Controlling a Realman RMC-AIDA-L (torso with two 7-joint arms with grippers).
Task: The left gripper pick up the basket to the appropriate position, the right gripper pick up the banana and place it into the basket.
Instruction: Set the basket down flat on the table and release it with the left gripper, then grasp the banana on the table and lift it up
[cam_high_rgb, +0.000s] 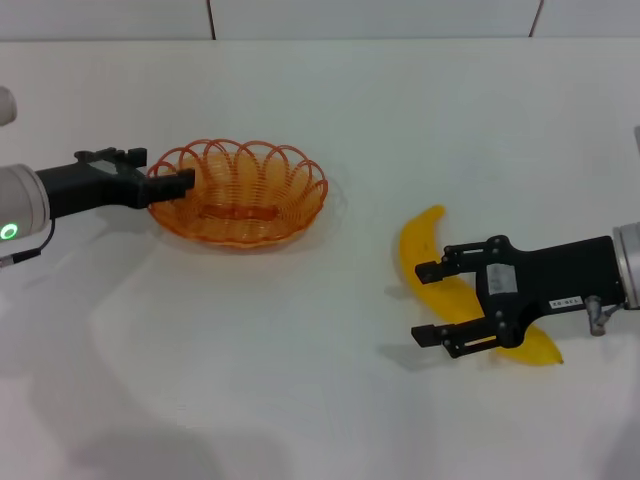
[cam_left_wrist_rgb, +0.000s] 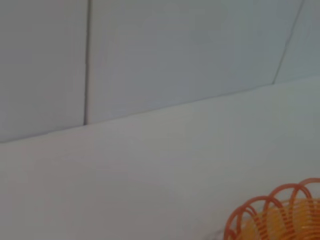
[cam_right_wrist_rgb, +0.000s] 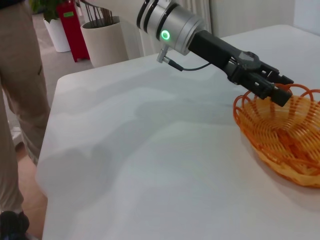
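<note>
Left gripper (cam_high_rgb: 178, 180): I see a black two-fingered claw on a black wrist.
Left arm: silver cylinder, green ring light, thin black cable.
Right gripper (cam_high_rgb: 428, 302): black claw, white sticker.
Right arm: black forearm with white label, silver cuff.

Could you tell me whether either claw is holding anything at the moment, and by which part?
The left claw is open at the basket's rim, not gripping it. The right claw is open above the banana's middle, not yet gripping it.
</note>
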